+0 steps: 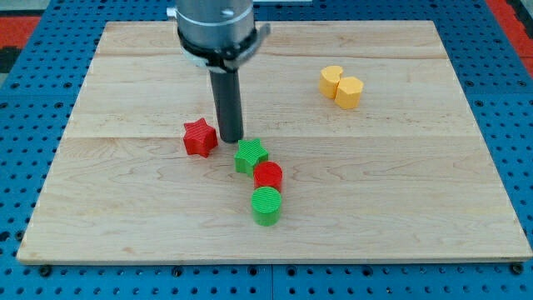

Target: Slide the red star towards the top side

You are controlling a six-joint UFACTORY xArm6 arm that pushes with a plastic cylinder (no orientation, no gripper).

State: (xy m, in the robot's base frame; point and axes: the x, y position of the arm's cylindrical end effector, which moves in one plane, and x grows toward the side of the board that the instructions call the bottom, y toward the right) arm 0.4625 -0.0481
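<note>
Presently my tip (231, 138) sits bare, clamping nothing, just right of red star (199, 137), centre-left; light, rigid, slides easily; push its lower edge.

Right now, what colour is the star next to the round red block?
Green: the green star touches the red cylinder, seen in the camera view.

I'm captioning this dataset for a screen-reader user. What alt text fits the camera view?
My tip rests on a wooden board just right of the red star and above the green star. Below the green star sit a red cylinder and a green cylinder in a chain; two yellow blocks sit together at upper right.
</note>
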